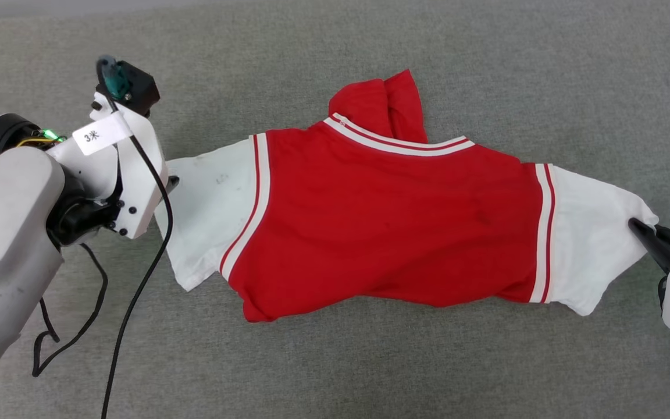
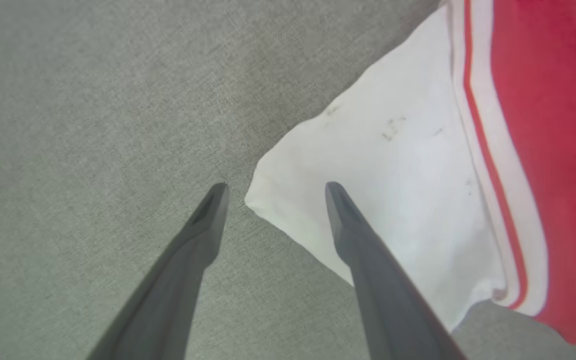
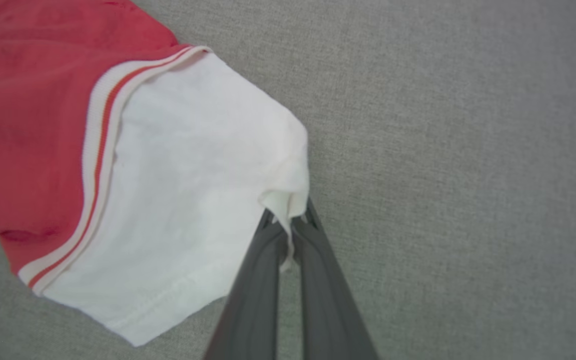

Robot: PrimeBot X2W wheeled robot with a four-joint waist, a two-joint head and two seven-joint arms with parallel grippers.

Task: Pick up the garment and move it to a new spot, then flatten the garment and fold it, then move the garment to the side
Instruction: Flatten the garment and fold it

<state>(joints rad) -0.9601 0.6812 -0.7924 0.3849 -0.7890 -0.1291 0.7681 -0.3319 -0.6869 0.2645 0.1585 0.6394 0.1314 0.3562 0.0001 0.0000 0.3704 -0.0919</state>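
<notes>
I had the shirt (image 1: 381, 233) spread between my grippers: right gripper (image 3: 290, 220) clamped on one white sleeve's corner, left gripper (image 2: 276, 187) splayed wide and empty, its fingers (image 2: 203, 235) straddling the other sleeve's tip.

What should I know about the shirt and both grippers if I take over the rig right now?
Left gripper: open, straddling the corner of the left sleeve, holding nothing.
Right gripper: shut on the corner of the right sleeve.
Shirt: lies across the grey surface, sleeves out to both sides, a red flap bunched at the far edge, near edge rumpled.
Done: roughly spread out.
Left: finish flattening, fold, move aside.
</notes>
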